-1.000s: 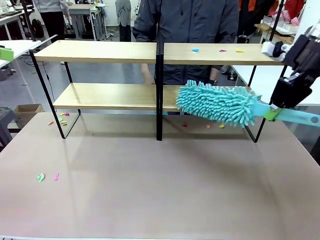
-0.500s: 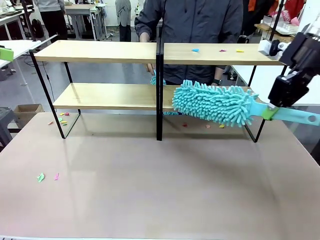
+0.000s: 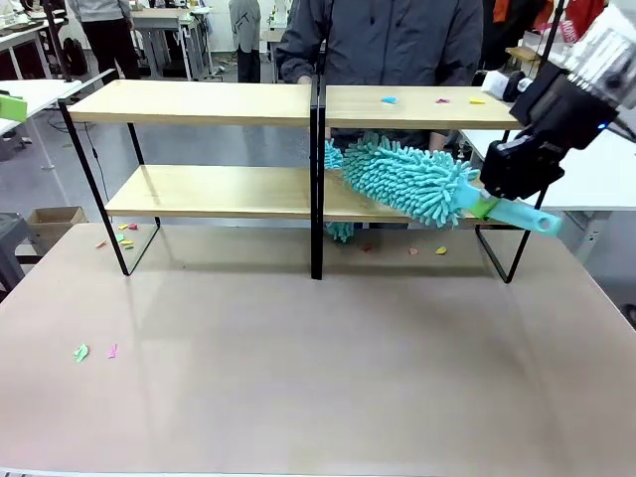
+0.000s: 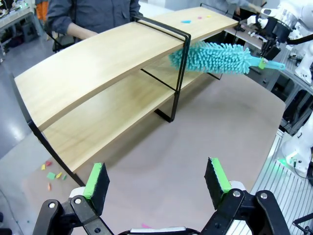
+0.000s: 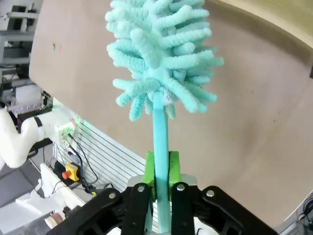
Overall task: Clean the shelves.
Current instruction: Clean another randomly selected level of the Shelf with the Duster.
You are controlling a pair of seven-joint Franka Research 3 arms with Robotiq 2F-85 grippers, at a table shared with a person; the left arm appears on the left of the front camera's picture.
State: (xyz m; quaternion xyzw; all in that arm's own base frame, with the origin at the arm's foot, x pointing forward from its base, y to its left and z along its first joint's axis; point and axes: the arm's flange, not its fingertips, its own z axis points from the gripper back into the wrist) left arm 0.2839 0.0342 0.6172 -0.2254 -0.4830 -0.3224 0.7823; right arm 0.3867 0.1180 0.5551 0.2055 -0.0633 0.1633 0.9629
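Right gripper (image 3: pixel 485 206) clenched on the handle of a teal microfibre duster (image 3: pixel 407 179), whose head reaches beyond its fingertips between the two boards of the shelves (image 3: pixel 199 102). Coloured paper scraps (image 3: pixel 389 99) lie on the top board above it. Left gripper (image 4: pixel 156 178) released, empty, facing the shelves.

The beige tabletop (image 3: pixel 318 378) carries the shelves (image 3: pixel 199 102) along its far edge. Green and pink scraps (image 3: pixel 81 351) lie near its left side, a scrap cluster (image 3: pixel 124 237) by the rack's left foot, and small bits (image 3: pixel 389 99) on the top board's right half.
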